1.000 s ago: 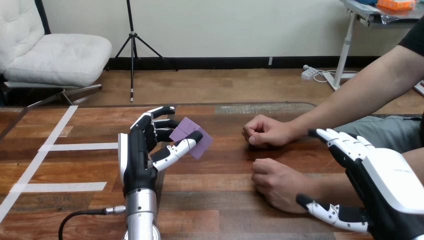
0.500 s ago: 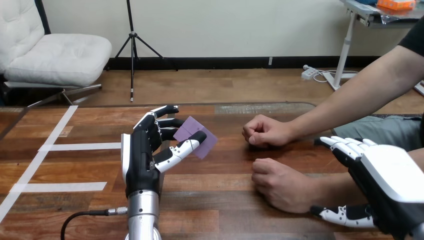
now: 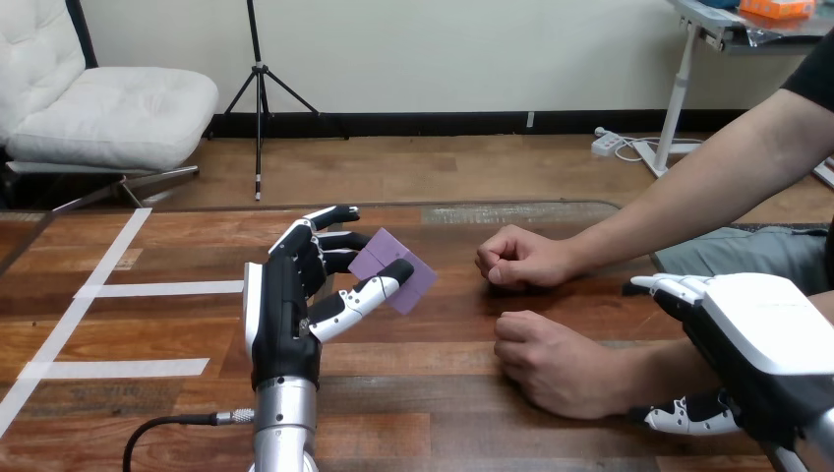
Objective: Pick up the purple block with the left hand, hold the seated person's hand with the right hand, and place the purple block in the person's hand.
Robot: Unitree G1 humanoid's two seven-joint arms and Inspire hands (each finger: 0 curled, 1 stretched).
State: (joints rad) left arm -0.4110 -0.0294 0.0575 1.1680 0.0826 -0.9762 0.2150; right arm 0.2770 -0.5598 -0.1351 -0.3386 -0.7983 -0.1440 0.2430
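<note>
Wooden table (image 3: 443, 413): left hand (image 3: 280, 315) pinches purple block (image 3: 388, 251) across opposite faces; judged light, rigid, smooth. Right hand (image 3: 767, 334), unclenched, sits beside person's near wrist (image 3: 620, 374).

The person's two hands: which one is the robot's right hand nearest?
The person's hand lower in the view: the right hand sits at its forearm. The other fist lies farther up the table, apart.

The surface (image 3: 472, 393) is dark wood planking with a faint sheen, crossed by matt white tape strips (image 3: 167, 288). The purple block (image 3: 398, 264) looks matt and smooth. The left hand (image 3: 280, 315) and the right hand (image 3: 757, 344) wear glossy white plastic shells; the left forearm (image 3: 285, 428) is satin silver metal.
</note>
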